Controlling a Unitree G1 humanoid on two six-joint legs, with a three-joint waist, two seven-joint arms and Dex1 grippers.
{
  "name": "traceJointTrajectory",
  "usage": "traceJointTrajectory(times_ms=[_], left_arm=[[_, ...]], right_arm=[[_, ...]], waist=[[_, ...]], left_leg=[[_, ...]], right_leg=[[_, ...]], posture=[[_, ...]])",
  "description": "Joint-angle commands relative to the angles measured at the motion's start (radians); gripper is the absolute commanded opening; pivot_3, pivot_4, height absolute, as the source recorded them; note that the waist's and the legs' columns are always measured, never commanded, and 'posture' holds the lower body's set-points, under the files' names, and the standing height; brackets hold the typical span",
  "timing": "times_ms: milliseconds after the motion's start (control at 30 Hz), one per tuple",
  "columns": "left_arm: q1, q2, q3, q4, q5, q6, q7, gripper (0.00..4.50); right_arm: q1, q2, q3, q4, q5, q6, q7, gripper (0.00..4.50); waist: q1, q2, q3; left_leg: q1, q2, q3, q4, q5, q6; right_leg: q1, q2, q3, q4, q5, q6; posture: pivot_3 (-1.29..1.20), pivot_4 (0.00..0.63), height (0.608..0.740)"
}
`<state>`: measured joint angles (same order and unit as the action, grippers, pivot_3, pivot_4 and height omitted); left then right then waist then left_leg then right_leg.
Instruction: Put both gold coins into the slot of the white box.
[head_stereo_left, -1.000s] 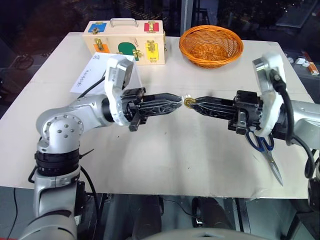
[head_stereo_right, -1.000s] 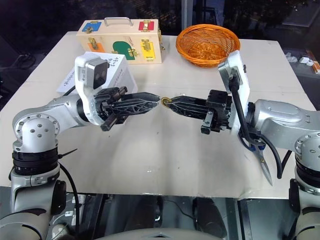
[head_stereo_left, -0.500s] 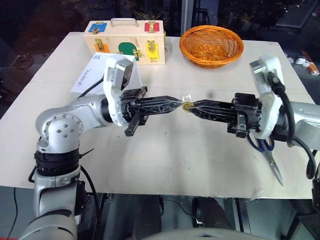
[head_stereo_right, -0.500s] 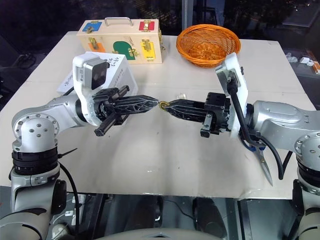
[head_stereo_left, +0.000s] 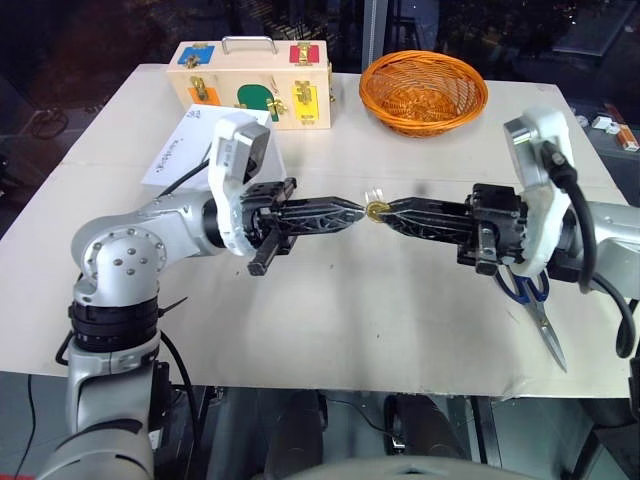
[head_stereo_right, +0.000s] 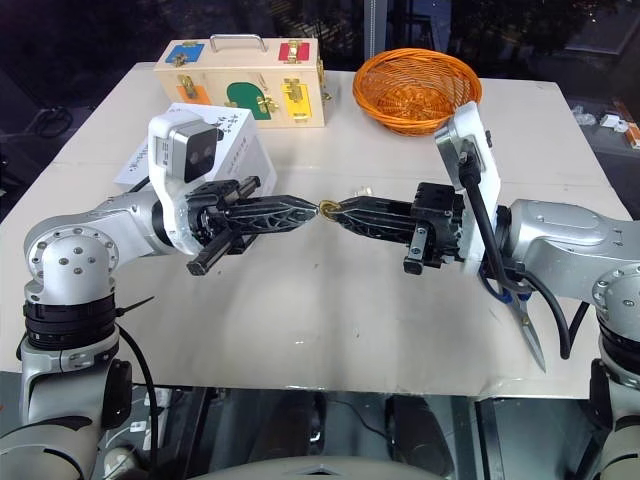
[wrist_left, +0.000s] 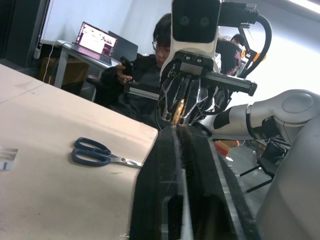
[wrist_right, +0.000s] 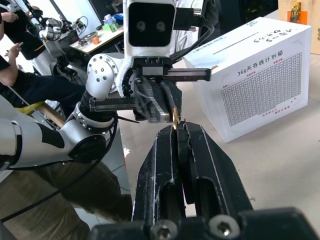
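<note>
Above the middle of the pale surface, the left claw and the right claw meet tip to tip, both narrow, with one gold coin on edge between them; the right claw is clamped on the coin, while whether the left claw grips it cannot be told. Scissors lie below the right arm. Farther back, behind the left arm, stands the white box; beyond it are a wooden latch case and an orange basket.

The pale table carries a wooden case, wicker basket, white box, and scissors.
</note>
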<state>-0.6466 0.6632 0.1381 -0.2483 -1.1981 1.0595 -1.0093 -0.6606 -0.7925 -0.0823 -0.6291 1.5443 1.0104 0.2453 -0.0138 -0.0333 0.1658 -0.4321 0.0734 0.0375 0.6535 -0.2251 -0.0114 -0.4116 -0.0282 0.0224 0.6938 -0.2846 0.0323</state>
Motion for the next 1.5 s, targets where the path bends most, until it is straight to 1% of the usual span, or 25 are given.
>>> traceJointTrajectory(times_ms=[33, 733, 767, 1133, 1233, 1267, 1333, 1400, 1433, 1467, 1500], left_arm=[[-0.018, -0.001, 0.0, -0.019, 0.005, -0.021, -0.013, 0.33], [-0.01, -0.006, -0.012, -0.03, 0.011, -0.034, -0.034, 0.33], [-0.007, -0.006, -0.014, -0.03, 0.014, -0.037, -0.038, 0.15], [0.007, 0.0, -0.02, -0.028, 0.034, -0.051, -0.074, 0.15], [0.02, 0.005, -0.003, -0.03, 0.037, -0.061, -0.071, 0.15], [0.023, 0.01, 0.01, -0.029, 0.031, -0.06, -0.061, 0.05], [0.026, 0.025, 0.046, -0.023, 0.005, -0.046, -0.033, 0.0], [0.024, 0.049, 0.082, -0.015, -0.023, -0.025, -0.005, 0.0], [0.023, 0.062, 0.1, -0.011, -0.033, -0.016, 0.009, 0.0], [0.021, 0.077, 0.121, -0.005, -0.041, -0.009, 0.03, 0.0], [0.018, 0.089, 0.143, 0.004, -0.051, -0.001, 0.055, 0.0]], right_arm=[[-0.007, -0.007, -0.005, -0.022, 0.022, -0.028, 0.009, 0.0], [-0.031, 0.008, 0.03, -0.011, 0.003, -0.038, 0.036, 0.0], [-0.031, 0.008, 0.031, -0.01, 0.002, -0.038, 0.038, 0.0], [-0.041, 0.023, 0.039, -0.013, -0.007, -0.042, 0.039, 0.0], [-0.038, 0.029, 0.039, -0.02, -0.062, -0.055, 0.047, 0.0], [-0.032, 0.036, 0.03, -0.013, -0.063, -0.065, 0.048, 0.28], [-0.016, 0.032, 0.012, -0.01, -0.079, -0.074, 0.063, 0.86], [0.0, 0.019, -0.003, -0.018, -0.126, -0.088, 0.075, 1.91], [0.005, 0.011, -0.009, -0.023, -0.151, -0.096, 0.081, 2.34], [0.007, 0.002, -0.016, -0.032, -0.18, -0.106, 0.091, 2.91], [0.006, -0.005, -0.02, -0.043, -0.22, -0.123, 0.098, 3.32]], waist=[[0.0, 0.0, 0.0], [0.0, 0.0, 0.0], [0.0, 0.0, 0.0], [0.0, 0.0, 0.0], [-0.001, 0.0, 0.0], [-0.001, 0.0, 0.0], [0.0, 0.0, 0.0], [0.0, 0.0, 0.0], [0.0, 0.0, 0.0], [0.0, 0.0, 0.0], [0.0, 0.0, 0.0]], left_leg=[[0.0, 0.0, 0.0, 0.0, 0.0, 0.0], [0.0, 0.0, 0.0, 0.0, 0.0, 0.0], [0.0, 0.0, 0.0, 0.0, 0.0, 0.0], [0.0, 0.0, 0.0, 0.0, 0.0, 0.0], [0.0, 0.0, 0.0, 0.0, 0.0, 0.0], [0.0, 0.0, 0.0, 0.0, 0.0, 0.0], [0.0, 0.0, 0.0, 0.0, 0.0, 0.0], [0.0, 0.0, 0.0, 0.0, 0.0, 0.0], [0.0, 0.0, 0.0, 0.0, 0.0, 0.0], [0.0, 0.0, 0.0, 0.0, 0.0, 0.0], [0.0, 0.0, 0.0, 0.0, 0.0, 0.0]], right_leg=[[0.0, 0.0, 0.0, 0.0, 0.0, 0.0], [0.0, 0.0, 0.0, 0.0, 0.0, 0.0], [0.0, 0.0, 0.0, 0.0, 0.0, 0.0], [0.0, 0.0, 0.0, 0.0, 0.0, 0.0], [0.0, 0.0, 0.0, 0.0, 0.0, 0.0], [0.0, 0.0, 0.0, 0.0, 0.0, 0.0], [0.0, 0.0, 0.0, 0.0, 0.0, 0.0], [0.0, 0.0, 0.0, 0.0, 0.0, 0.0], [0.0, 0.0, 0.0, 0.0, 0.0, 0.0], [0.0, 0.0, 0.0, 0.0, 0.0, 0.0], [0.0, 0.0, 0.0, 0.0, 0.0, 0.0]], posture=[[0.0, 0.15, 0.726], [0.0, 0.15, 0.726], [0.0, 0.15, 0.726], [0.0, 0.15, 0.726], [0.0, 0.15, 0.726], [0.0, 0.15, 0.726], [0.0, 0.15, 0.726], [0.0, 0.15, 0.726], [0.0, 0.15, 0.726], [0.0, 0.15, 0.726], [0.0, 0.15, 0.726]])
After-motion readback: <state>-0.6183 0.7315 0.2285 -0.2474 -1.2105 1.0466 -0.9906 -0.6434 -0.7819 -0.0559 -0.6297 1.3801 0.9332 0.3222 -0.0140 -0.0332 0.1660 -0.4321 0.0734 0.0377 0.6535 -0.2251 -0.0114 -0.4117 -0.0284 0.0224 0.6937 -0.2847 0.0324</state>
